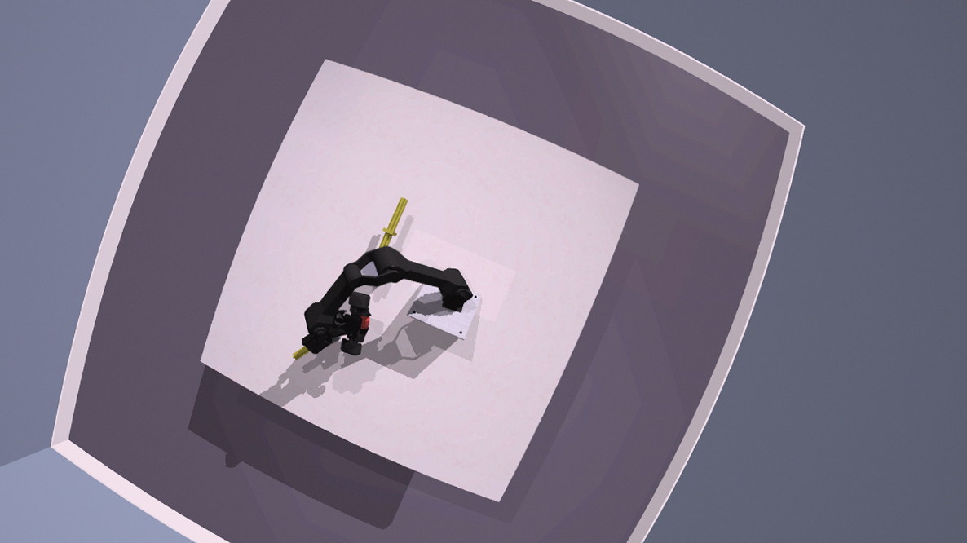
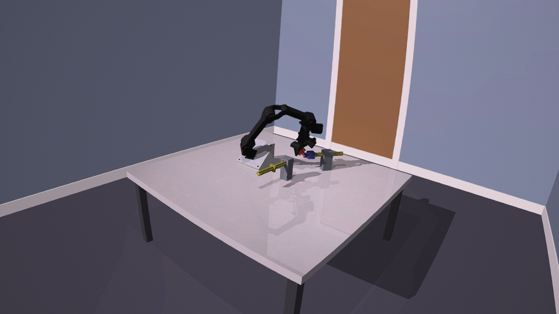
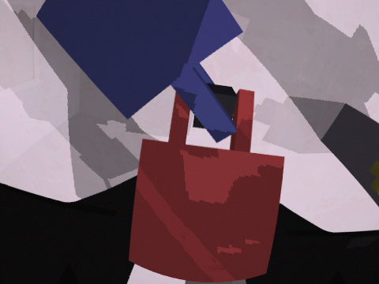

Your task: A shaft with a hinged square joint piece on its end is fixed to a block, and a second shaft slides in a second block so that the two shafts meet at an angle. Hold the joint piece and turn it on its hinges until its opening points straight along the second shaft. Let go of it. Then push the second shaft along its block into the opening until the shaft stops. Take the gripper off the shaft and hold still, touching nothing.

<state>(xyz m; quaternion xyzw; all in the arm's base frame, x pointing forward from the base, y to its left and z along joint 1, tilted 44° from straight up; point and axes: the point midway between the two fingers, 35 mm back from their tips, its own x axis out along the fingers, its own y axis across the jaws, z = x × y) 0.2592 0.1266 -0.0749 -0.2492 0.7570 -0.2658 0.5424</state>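
The red joint piece [image 1: 364,322] [image 2: 302,152] [image 3: 207,181] hangs on its hinges from the blue part [image 2: 310,154] [image 3: 118,51] on the first shaft [image 1: 299,353] [image 2: 337,153]. That shaft is fixed to a grey block [image 2: 326,161]. My gripper [image 1: 359,324] [image 2: 301,149] [image 3: 198,178] is shut on the red piece, one black finger on each side. The second yellow shaft [image 1: 399,211] [image 2: 265,170] [image 3: 376,178], with a raised collar, runs through the other grey block [image 2: 286,169] [image 3: 351,138]. A gap separates it from the red piece. The red piece's opening is hidden.
The arm's white base plate [image 1: 444,323] [image 2: 264,161] stands on the pale table [image 1: 583,223] [image 2: 229,204] beside the two blocks. The arm reaches over the second block in the top view. The first shaft's outer end lies near a table edge.
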